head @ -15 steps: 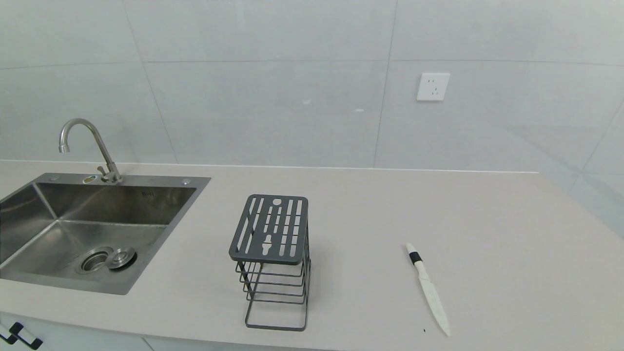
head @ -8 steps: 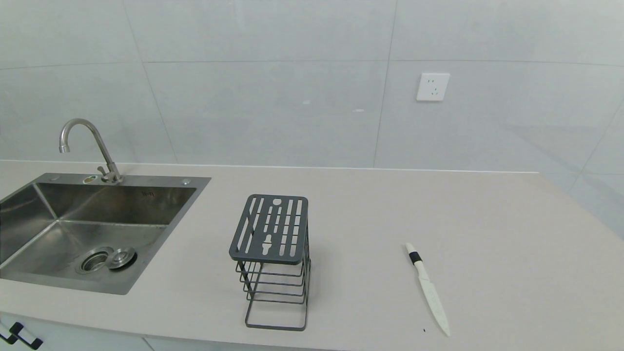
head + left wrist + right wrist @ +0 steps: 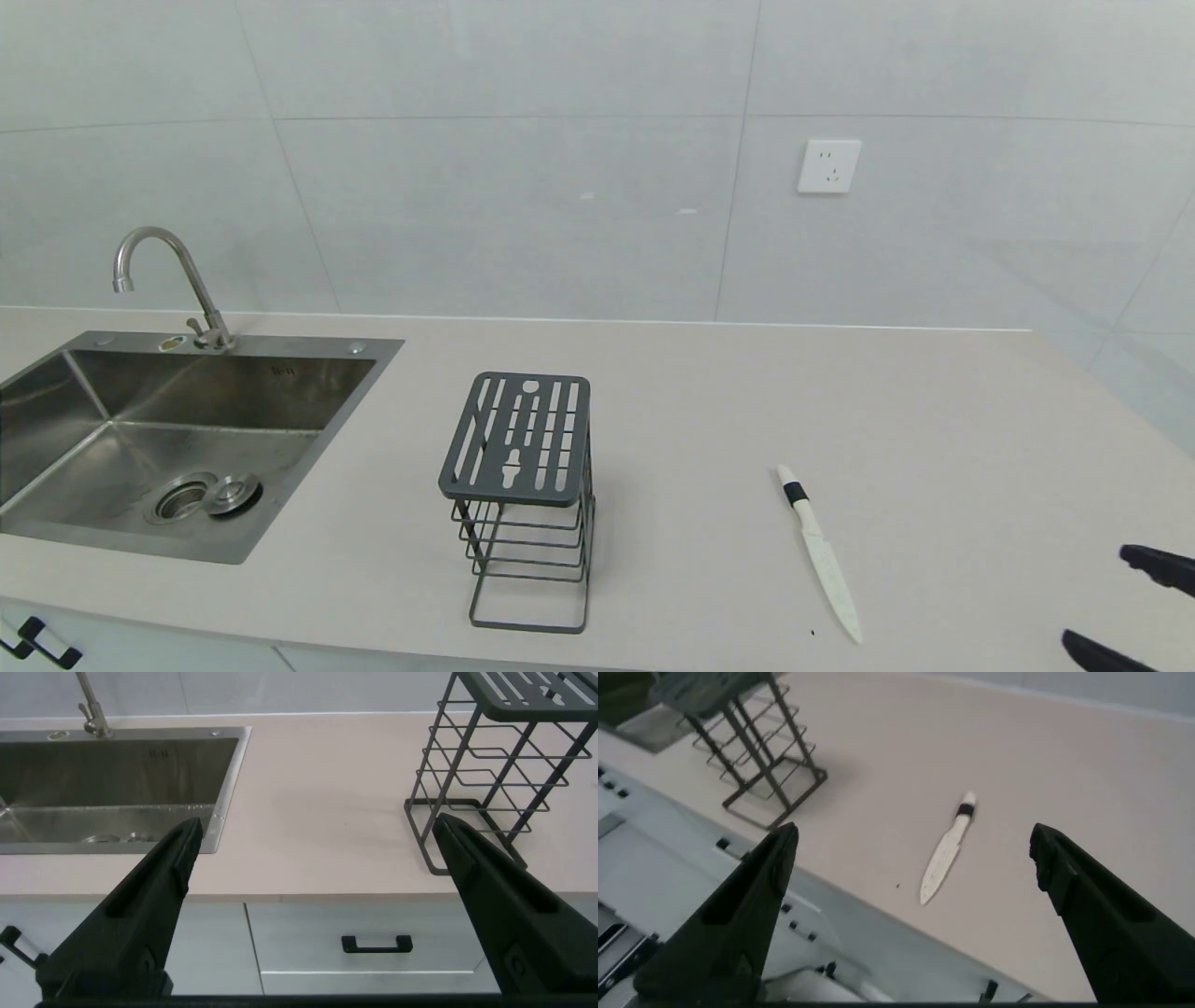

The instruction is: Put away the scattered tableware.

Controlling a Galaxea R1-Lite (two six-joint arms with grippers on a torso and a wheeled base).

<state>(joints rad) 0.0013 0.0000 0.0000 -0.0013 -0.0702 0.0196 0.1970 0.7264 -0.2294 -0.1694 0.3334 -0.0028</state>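
A white knife (image 3: 819,553) with a black band on its handle lies flat on the beige counter, right of centre; it is also the knife (image 3: 949,848) in the right wrist view. A dark grey wire knife rack (image 3: 519,495) with a slotted top stands upright at the counter's middle, seen too as the rack (image 3: 503,761) and the rack (image 3: 747,737). My right gripper (image 3: 1125,607) is open at the lower right, right of the knife and apart from it. My left gripper (image 3: 313,840) is open, held off the counter's front edge between sink and rack, holding nothing.
A steel sink (image 3: 56,523) with a faucet (image 3: 163,280) and a loose drain plug (image 3: 231,493) is set into the counter's left end. A wall socket (image 3: 829,166) sits on the tiled wall. Drawers with a black handle (image 3: 376,945) lie below the front edge.
My right gripper's fingertips have come into the head view at the lower right. The knife and the rack have not moved.
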